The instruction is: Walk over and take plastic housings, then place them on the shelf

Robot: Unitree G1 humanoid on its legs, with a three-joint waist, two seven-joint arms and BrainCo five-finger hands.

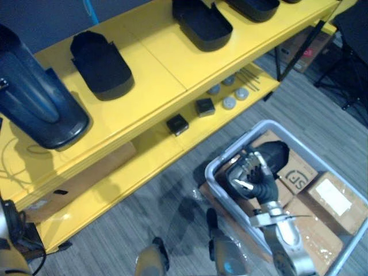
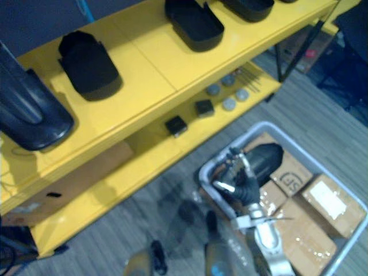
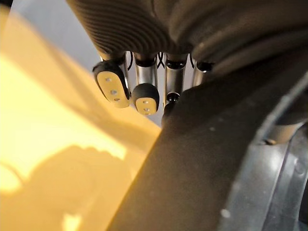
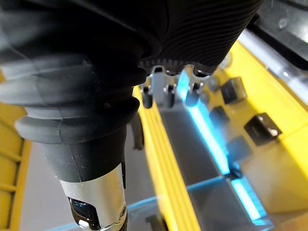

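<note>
A tall dark housing (image 1: 34,98) stands at the left end of the yellow shelf's top board (image 1: 155,52). In the left wrist view my left hand (image 3: 113,86) has its fingers curled against that housing (image 3: 192,168), with some of them hidden behind its edge. Three more black housings (image 1: 100,63) (image 1: 201,23) (image 1: 256,7) lie along the board. Low at the right, my right hand (image 1: 256,175) hangs in the grey bin (image 1: 215,172). Its fingers are loosely bent beside another black housing (image 1: 276,152) and hold nothing.
Sealed cardboard boxes (image 1: 333,198) fill the bin under the housing. The lower shelf carries two small black boxes (image 1: 177,124) (image 1: 204,106) and several grey discs (image 1: 230,98). A cardboard box (image 1: 80,178) lies under the shelf. A dark stand (image 1: 351,57) is at the far right.
</note>
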